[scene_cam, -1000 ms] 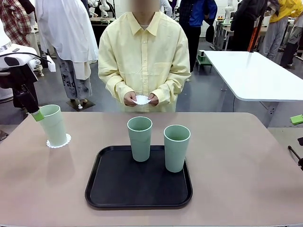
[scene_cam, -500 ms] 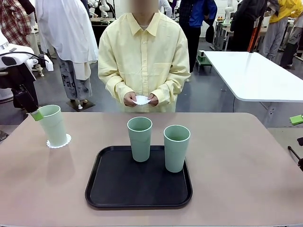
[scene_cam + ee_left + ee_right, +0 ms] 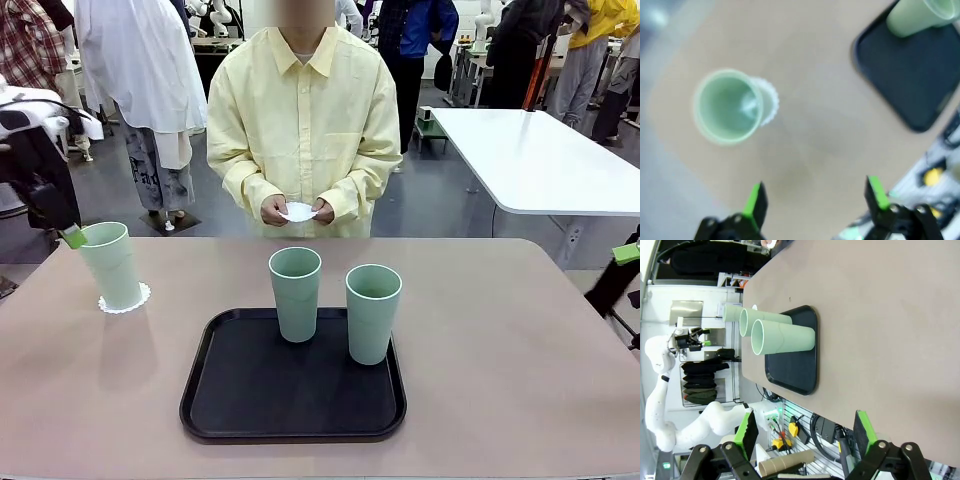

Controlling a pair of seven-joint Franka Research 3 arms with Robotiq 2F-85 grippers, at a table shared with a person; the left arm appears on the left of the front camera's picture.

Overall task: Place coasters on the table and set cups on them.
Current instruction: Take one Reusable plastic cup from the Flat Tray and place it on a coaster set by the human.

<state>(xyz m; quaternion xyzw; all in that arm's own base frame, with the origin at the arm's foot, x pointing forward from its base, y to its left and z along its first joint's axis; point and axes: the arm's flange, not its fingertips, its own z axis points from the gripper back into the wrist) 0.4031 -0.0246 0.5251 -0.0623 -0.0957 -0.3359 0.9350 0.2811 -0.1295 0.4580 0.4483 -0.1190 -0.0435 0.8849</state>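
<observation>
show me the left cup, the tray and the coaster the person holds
left cup (image 3: 112,270), front view, its side wall
black tray (image 3: 250,390), front view, bare floor
coaster in the person's hands (image 3: 298,211), front view, its middle

Tray (image 3: 260,395) w/ 2 cups (image 3: 296,293) blocks table (image 3: 510,350) ctr; R side open.

Three cups (image 3: 111,264) (image 3: 295,293) (image 3: 373,312), two coasters (image 3: 142,297) (image 3: 299,211), one black tray (image 3: 250,400), one table (image 3: 500,380)
</observation>
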